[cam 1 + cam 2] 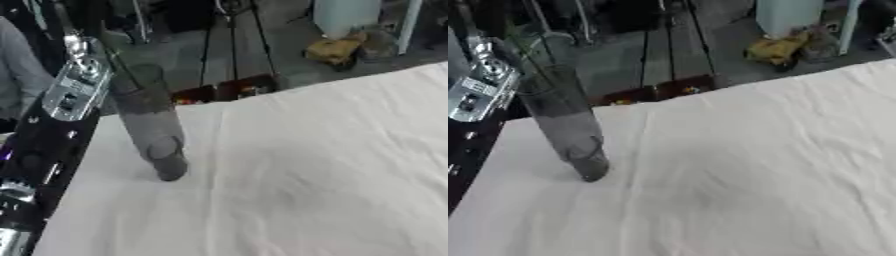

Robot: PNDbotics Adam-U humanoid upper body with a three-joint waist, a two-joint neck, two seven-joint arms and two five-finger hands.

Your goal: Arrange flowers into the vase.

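We see only our left arm (52, 130) along the left edge; neither hand shows, so we cannot tell their state. Just beside the arm, the tall clear vase (150, 122) stands on the white tablecloth (306, 175), a thin green stem (531, 47) rising from it.

A: White tablecloth (306, 175) lies bare across centre and right; a hand could pass anywhere there.
B: Left side?
A: Tall clear vase (153, 125) stands near the left edge with thin stems (522, 45) rising from its mouth; the black-and-silver left arm (52, 130) runs just beside it; the gap between them is narrow.
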